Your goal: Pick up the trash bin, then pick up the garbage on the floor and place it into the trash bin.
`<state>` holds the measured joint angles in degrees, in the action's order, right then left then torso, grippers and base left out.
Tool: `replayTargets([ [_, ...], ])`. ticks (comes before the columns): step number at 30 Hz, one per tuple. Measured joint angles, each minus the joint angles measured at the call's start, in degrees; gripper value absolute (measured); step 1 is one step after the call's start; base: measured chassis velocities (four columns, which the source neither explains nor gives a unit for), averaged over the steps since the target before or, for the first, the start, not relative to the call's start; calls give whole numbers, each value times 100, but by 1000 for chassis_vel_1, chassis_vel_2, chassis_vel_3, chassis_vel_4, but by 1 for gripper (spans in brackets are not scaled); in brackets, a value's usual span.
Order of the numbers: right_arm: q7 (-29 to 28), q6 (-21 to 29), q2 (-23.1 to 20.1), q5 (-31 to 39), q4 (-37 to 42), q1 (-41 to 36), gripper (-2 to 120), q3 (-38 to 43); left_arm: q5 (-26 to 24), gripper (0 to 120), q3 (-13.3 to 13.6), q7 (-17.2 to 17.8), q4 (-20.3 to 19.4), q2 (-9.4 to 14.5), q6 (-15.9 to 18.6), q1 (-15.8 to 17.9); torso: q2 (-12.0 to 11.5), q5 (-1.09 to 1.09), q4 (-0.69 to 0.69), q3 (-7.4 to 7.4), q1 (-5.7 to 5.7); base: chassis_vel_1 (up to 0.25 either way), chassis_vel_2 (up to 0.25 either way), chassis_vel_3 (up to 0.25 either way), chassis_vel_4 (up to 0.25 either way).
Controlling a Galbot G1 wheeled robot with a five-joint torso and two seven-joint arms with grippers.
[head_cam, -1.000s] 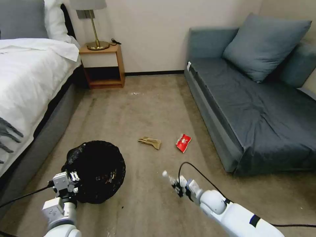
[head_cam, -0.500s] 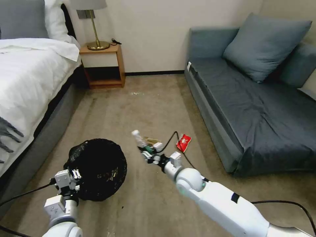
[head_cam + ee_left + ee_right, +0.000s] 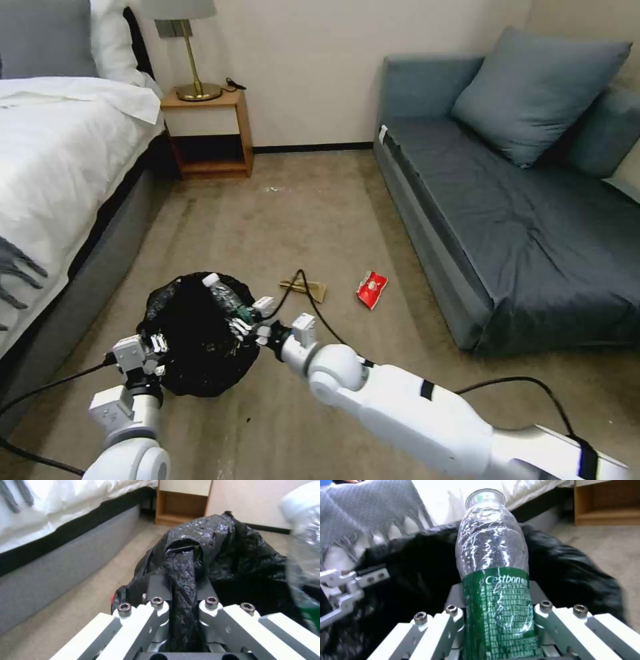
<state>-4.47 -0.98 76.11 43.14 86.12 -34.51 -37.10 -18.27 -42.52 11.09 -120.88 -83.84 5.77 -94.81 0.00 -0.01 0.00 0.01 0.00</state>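
Two end effectors busy. Largest first: bed (image 3: 47, 167) fills left of head frame, sofa (image 3: 520, 220) the right, open carpet (image 3: 300, 200) btwn them, so plenty of room up the middle; nightstand (image 3: 207, 133) far back, upper left.

Trash bin (image 3: 200, 333) sits lower left of head frame, black liner over the rim. My left end effector (image 3: 150, 347) is clamped on a fold of that liner at the near rim, jaws closed tight on the plastic.

My right end effector (image 3: 250, 323) is closed round the bottle (image 3: 223, 300) at its green label, cap end pointing out over the bin mouth.

Step in hand, I judge: drop-off of the bottle. Next move needs the jaws opened w/ the bottle well inside the rim, not across it; the liner edge is the thing to clear.

Left on the floor, centre of frame: tan paper (image 3: 303, 288), and red packet (image 3: 371, 289) near the sofa base.
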Motion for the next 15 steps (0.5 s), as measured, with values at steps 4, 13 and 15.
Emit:
replayTargets([
  [4, -7, 0, 143, -74, -179, 36, 26, -102, -116, 6, -4, -90, -3, 0, -65, -6, 0, -1, 0, 0, 0, 0, 0, 0, 0],
  [13, -200, -140, 340, -503, -538, 36, 39, -174, -326, 6, -28, -231, -26, 46, -173, -5, 0, 0, 0, 0, 0, 0, 0, 0, 0],
  [15, -284, -140, 336, -532, -536, 23, 48, -174, -334, 6, -34, -237, -26, 61, -183, -4, 0, 0, 0, -1, 0, 0, 0, 0, 0],
])
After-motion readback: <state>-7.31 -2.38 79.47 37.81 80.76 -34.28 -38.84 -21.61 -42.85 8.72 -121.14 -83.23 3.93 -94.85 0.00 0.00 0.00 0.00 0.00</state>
